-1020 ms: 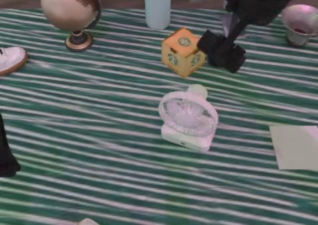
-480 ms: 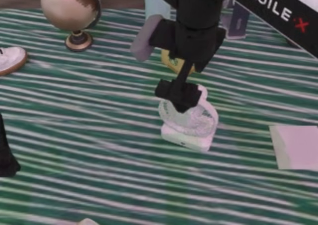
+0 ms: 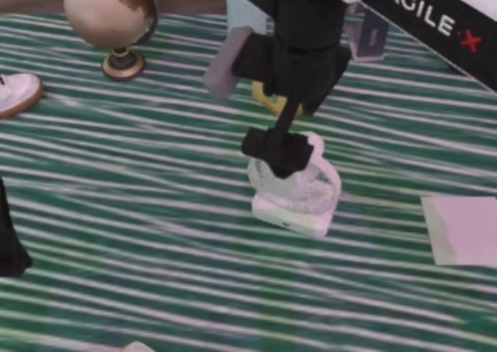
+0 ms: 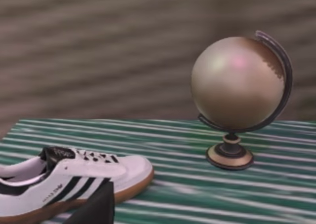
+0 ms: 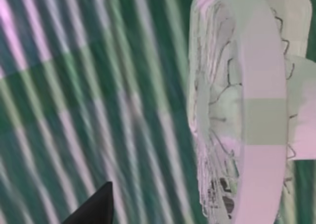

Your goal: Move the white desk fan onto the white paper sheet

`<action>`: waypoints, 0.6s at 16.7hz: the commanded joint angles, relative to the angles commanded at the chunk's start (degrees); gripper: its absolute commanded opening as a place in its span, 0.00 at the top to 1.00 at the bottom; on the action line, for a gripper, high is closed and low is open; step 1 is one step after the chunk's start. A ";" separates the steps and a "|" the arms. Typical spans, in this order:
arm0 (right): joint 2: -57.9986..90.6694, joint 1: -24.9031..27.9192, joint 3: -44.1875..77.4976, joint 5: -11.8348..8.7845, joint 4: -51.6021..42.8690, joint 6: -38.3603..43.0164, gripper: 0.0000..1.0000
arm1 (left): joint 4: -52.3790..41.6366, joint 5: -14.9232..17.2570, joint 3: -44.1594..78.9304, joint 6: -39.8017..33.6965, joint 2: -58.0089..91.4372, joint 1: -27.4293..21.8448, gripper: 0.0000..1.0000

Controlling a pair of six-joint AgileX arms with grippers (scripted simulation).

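**Right gripper sits over the fan's grille**

Your right gripper (image 3: 276, 151) is down on top of the white desk fan (image 3: 299, 193), its dark body covering the upper left part of the round grille in the top view. You cannot tell from any view whether its fingers are open or closed: the right wrist view shows only one dark finger tip (image 5: 94, 208) at the frame's edge, apart from the fan's rim (image 5: 261, 110), with striped cloth between them. The fan stands upright on its rectangular base, directly below the fingers, on the green and white striped desk (image 3: 140, 212).

The white paper sheet (image 3: 466, 229) lies flat at the desk's right edge, well apart from the fingers and from the fan, with bare striped cloth between.

Just behind the gripper, the right arm hides most of an orange cube (image 3: 272, 103); only a sliver shows. A tall pale-blue cylinder (image 3: 236, 6) stands farther back, also partly hidden.

Well to the left of the fingers, at the far edge, stands a bronze globe (image 3: 109, 14) on its round foot, and a white sneaker (image 3: 17, 92) lies at the desk's left edge.

Your left gripper (image 3: 9, 243) is parked at the left edge; you cannot tell its finger state either.
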 joint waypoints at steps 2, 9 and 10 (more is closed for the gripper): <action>-0.83 0.04 -4.60 -0.01 3.50 0.06 0.00 | 0.00 0.00 0.00 0.00 0.00 0.00 0.00; -2.37 0.19 -14.04 -0.03 11.23 0.16 0.00 | 0.00 0.00 0.00 0.00 0.00 0.00 0.00; -2.37 0.19 -14.04 -0.03 11.23 0.16 0.00 | 0.00 0.00 0.00 0.00 0.00 0.00 0.00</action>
